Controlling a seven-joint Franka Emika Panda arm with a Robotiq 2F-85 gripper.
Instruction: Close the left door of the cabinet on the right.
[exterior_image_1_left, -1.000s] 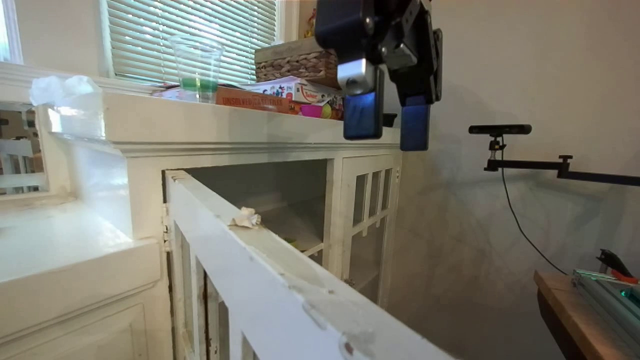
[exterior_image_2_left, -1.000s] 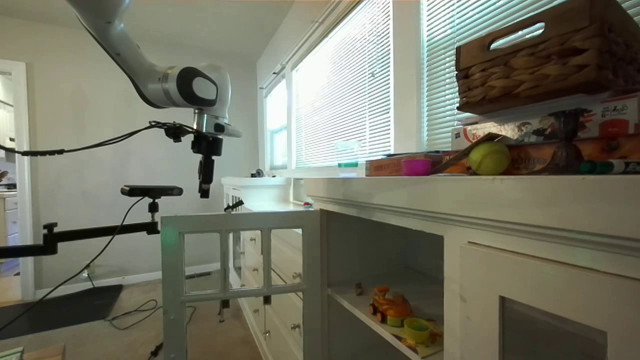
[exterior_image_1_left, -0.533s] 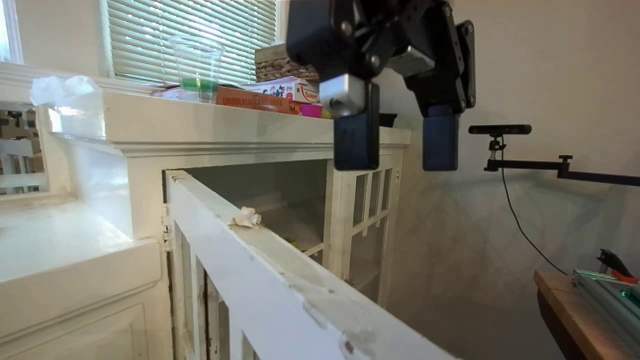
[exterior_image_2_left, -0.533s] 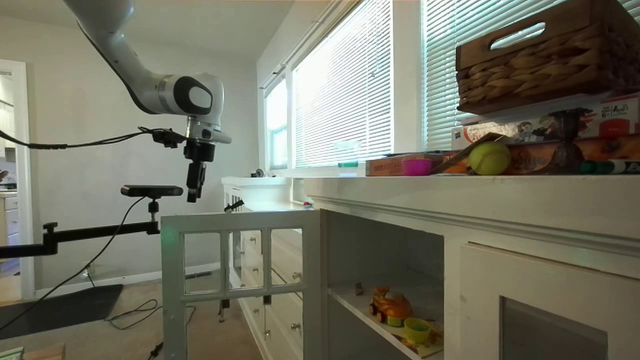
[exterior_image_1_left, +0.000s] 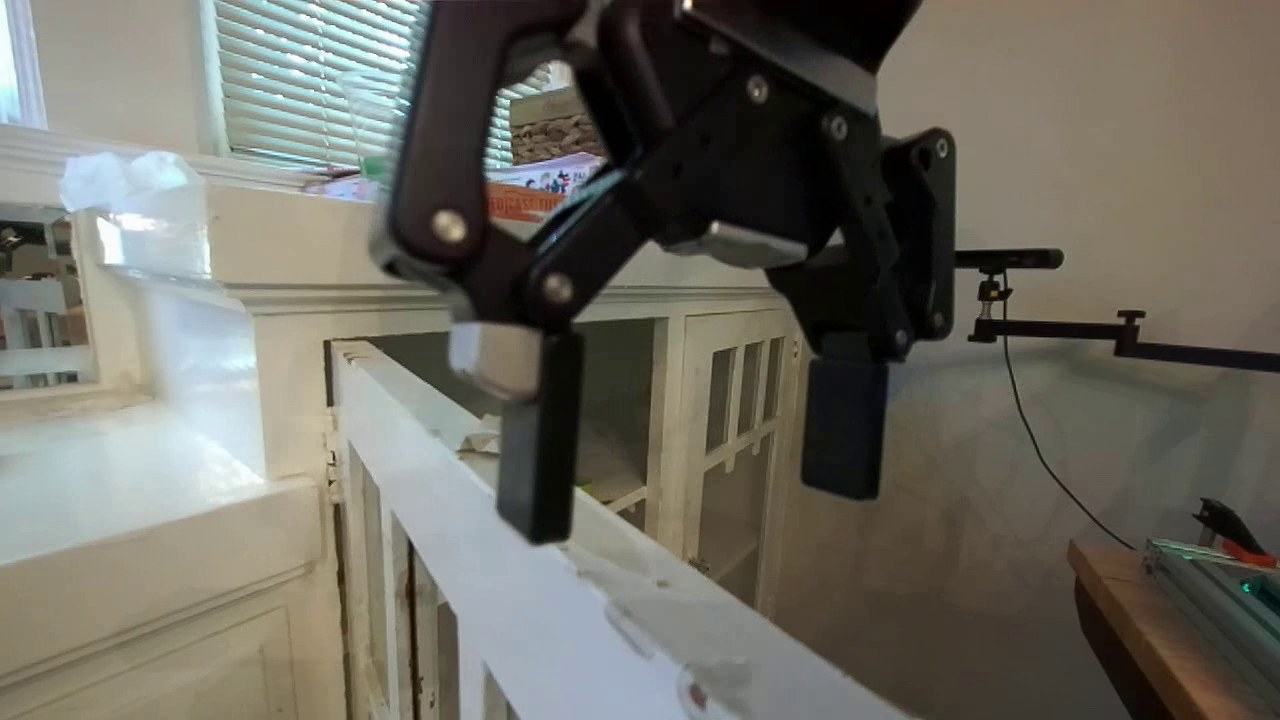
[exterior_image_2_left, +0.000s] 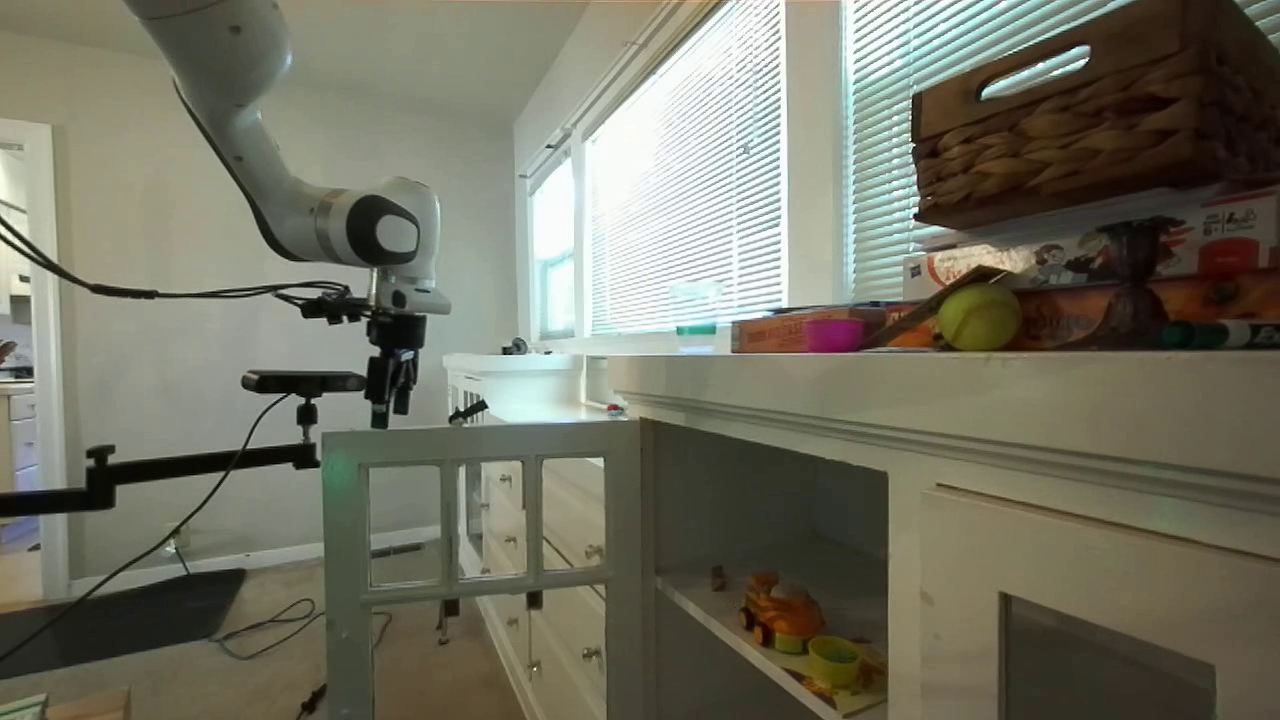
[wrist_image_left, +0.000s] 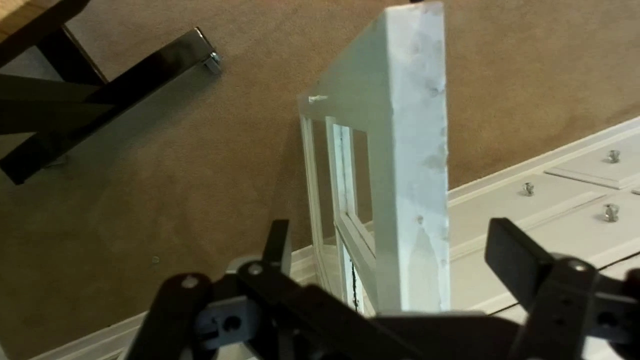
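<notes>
Tan carpet, one cabinet, one left door open, one claw spread wide

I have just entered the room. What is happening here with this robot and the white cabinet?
A robot arm has its open hand over the top edge of the left door; in the wrist view that edge lies between its fingers. It seems to be preparing to close the door, but does not grip it. The door stands wide open, so an orange toy vehicle and a cup show inside the cabinet.
</notes>
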